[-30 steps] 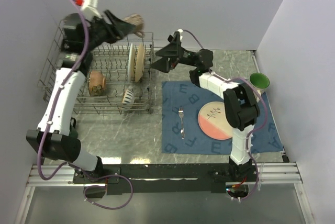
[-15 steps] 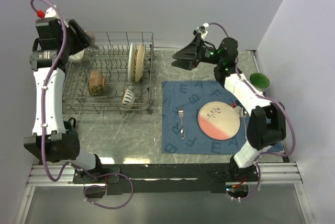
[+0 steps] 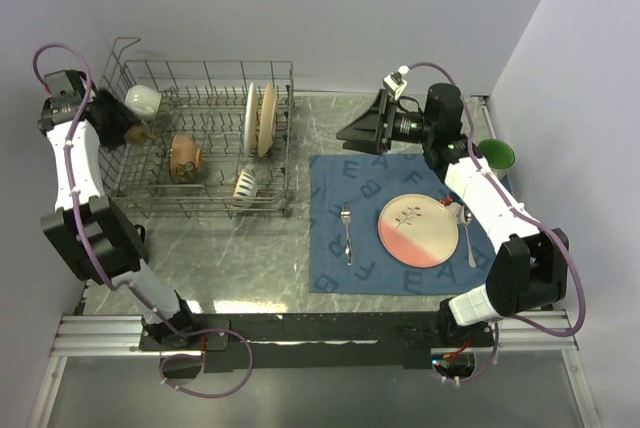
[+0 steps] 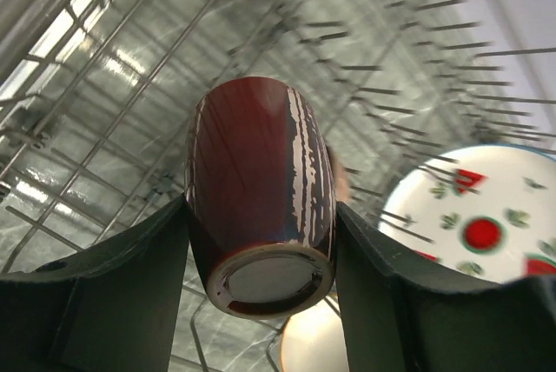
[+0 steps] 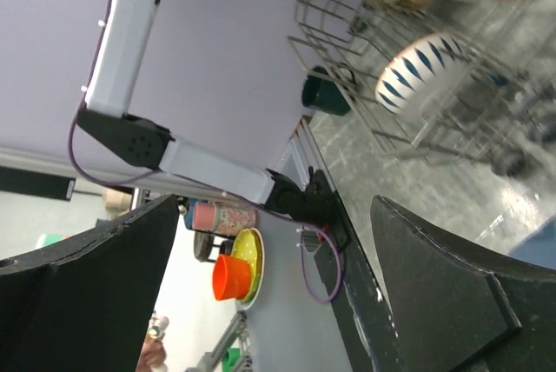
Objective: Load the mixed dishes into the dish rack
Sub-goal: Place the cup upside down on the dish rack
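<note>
**Dark mug held over the rack's left end**

The left end effector (image 4: 261, 250) grips a dark red mug (image 4: 252, 172) by its sides, above the tines at the left end of the dish rack (image 3: 205, 176). The next move, I judge, is to lower it into a free slot and let go (a white mug (image 3: 140, 99) and the tall wire sides crowd the wrist). The right end effector (image 5: 276, 215) hangs wide open, holding nothing; the fork (image 3: 347, 231) and pink-and-cream plate (image 3: 418, 230) lie on the placemat (image 3: 330, 273), with open room around them

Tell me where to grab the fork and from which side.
Take the fork by its slim handle, the end nearer the arms, coming straight down with fingers across its width. It lies flat on the mat, so only a top approach likely works.
</note>
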